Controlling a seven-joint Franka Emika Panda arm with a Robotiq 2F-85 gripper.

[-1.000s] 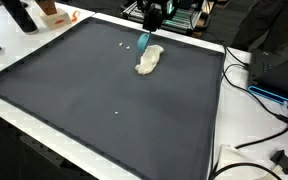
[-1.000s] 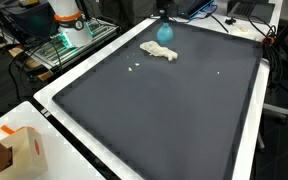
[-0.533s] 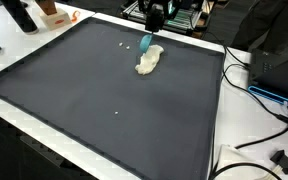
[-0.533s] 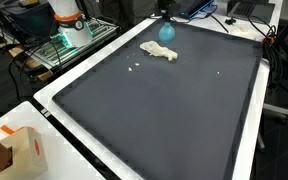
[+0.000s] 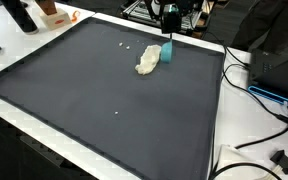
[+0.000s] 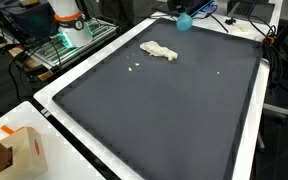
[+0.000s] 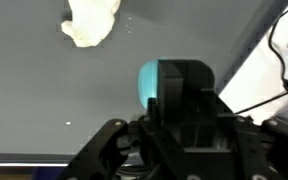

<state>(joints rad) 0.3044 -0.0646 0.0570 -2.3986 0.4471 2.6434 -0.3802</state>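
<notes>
Jaws are squeezed on a small teal thing [image 5: 167,52], which hangs just under them. It is over the far part of the dark tabletop [image 5: 94,110], near the far edge, and it looks lifted a little off the tabletop. A cream lump [image 5: 147,62] lies just beside it but does not touch it. In the wrist view, only one rounded side of the teal thing [image 7: 148,85] peeks out from behind the black wrist part.

I think the teal thing is light, because it is small and hangs there without tipping. I cannot tell if it is hard or squishy. Its sides look smooth, so it might slip. A good place to hold it is near the top, on two opposite sides, the way it is held now.

In an exterior view it looks taller than it is wide. Its long way runs up and down, and its bottom end points at the tabletop.
</notes>
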